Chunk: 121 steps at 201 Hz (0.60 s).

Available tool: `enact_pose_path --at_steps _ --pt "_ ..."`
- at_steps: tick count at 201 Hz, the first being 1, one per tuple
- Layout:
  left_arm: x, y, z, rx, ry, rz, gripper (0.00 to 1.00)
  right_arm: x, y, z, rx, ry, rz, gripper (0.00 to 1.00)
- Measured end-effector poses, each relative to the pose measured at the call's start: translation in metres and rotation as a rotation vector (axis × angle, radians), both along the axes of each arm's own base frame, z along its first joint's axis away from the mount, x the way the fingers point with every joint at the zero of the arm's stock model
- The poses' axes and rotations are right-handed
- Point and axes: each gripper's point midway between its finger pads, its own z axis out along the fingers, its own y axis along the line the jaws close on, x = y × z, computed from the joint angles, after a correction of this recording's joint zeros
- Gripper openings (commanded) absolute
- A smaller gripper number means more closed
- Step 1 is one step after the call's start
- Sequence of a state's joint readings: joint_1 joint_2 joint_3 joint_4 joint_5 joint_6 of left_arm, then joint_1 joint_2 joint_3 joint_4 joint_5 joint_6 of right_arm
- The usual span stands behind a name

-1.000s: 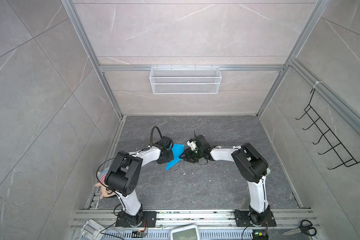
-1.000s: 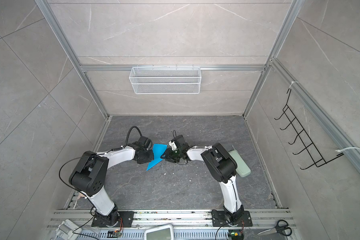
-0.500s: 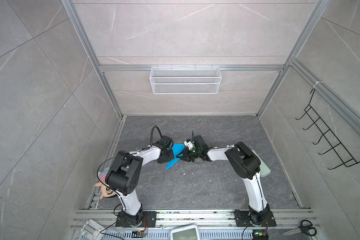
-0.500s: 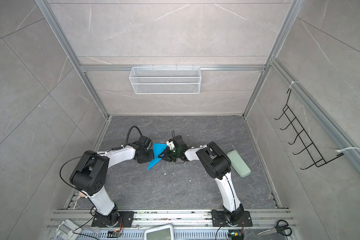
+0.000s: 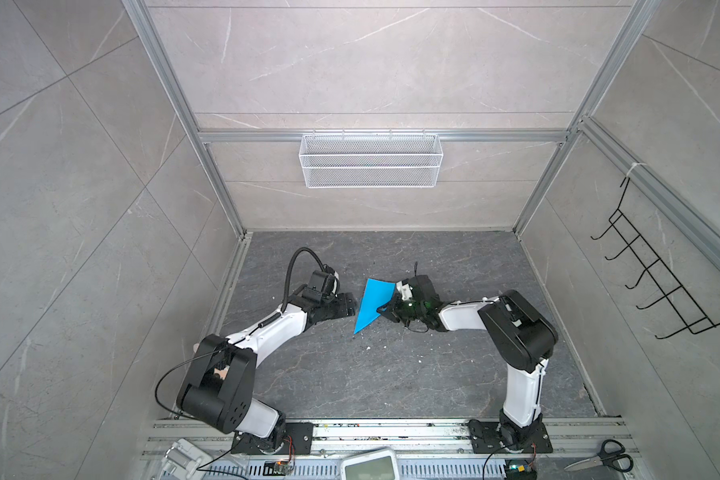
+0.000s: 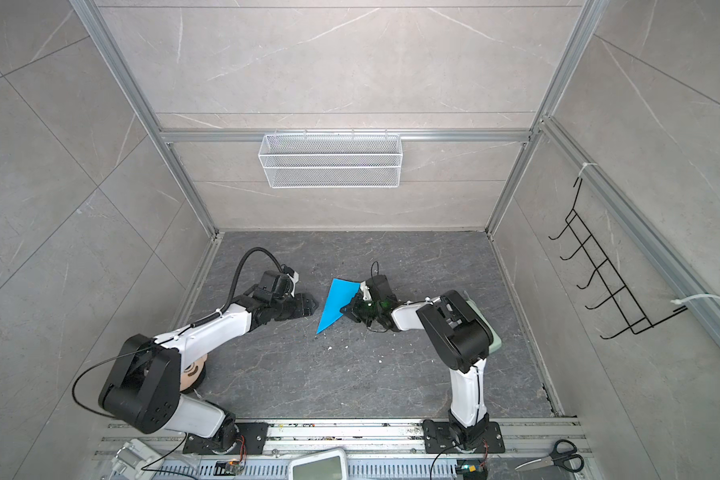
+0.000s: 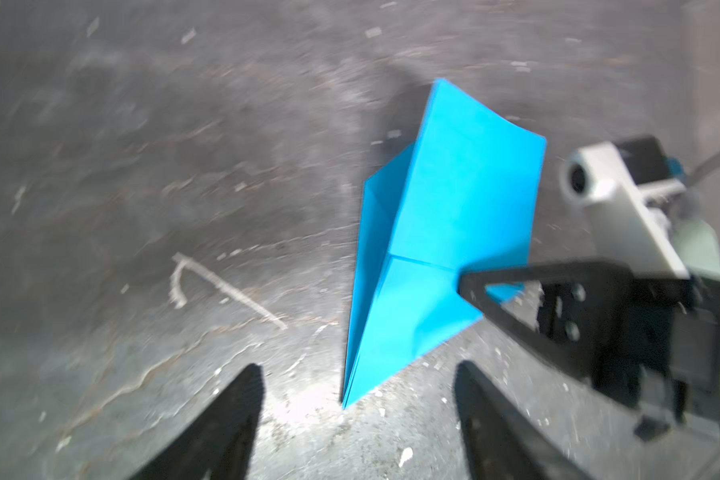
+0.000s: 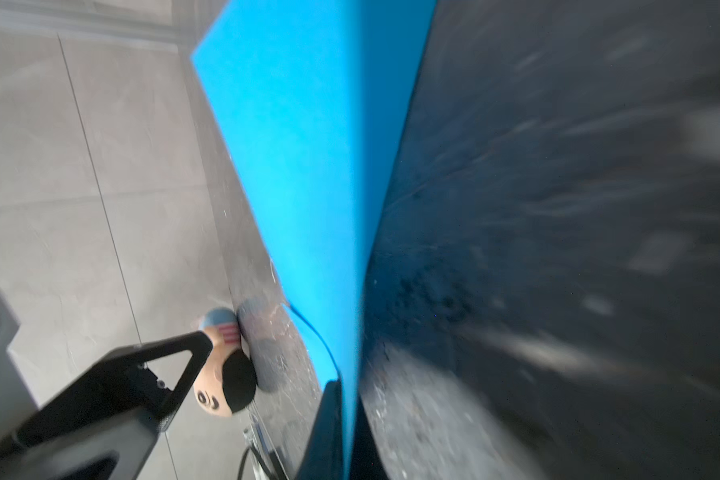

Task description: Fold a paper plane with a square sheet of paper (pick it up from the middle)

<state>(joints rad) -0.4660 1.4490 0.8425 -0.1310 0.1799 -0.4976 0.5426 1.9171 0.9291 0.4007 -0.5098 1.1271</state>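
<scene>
Paper plane (image 5: pixel 370 305) sits mid-floor on the dark stone surface (image 5: pixel 350 382), between the two grippers in both top views, with its sharp nose toward the robot bases. Right gripper (image 5: pixel 382 309) is clamped on the plane's right-hand edge — the right wrist view shows the blue fold pinched between closed fingers. Left gripper (image 7: pixel 358 370) has its fingers spread wide, just beside the plane — not touching.

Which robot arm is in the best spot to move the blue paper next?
Right, probably. The right gripper is pinched shut on the blue paper; the left gripper is open near it, holding nothing.
</scene>
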Motion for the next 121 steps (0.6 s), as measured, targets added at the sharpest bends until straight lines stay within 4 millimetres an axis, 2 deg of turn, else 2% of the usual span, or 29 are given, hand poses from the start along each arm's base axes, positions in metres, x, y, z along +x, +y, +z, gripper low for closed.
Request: enact_pose_path --at_steps 31,59,91,121 --pt "-0.017 -0.025 -0.004 -0.009 -0.095 -0.141 0.95 0.004 -0.019 0.016 -0.023 0.012 -0.079 0.02" --pt "-0.028 -0.053 -0.01 0.054 -0.197 -0.274 0.99 0.003 -0.028 0.01 -0.034 0.081 -0.13 0.02" --pt "-0.035 -0.083 -0.017 0.114 -0.334 -0.411 0.95 -0.001 -0.037 0.0 -0.049 0.163 -0.173 0.03" --pt "-0.03 -0.093 -0.035 0.181 -0.447 -0.502 0.88 -0.008 -0.043 -0.009 -0.071 0.238 -0.2 0.03"
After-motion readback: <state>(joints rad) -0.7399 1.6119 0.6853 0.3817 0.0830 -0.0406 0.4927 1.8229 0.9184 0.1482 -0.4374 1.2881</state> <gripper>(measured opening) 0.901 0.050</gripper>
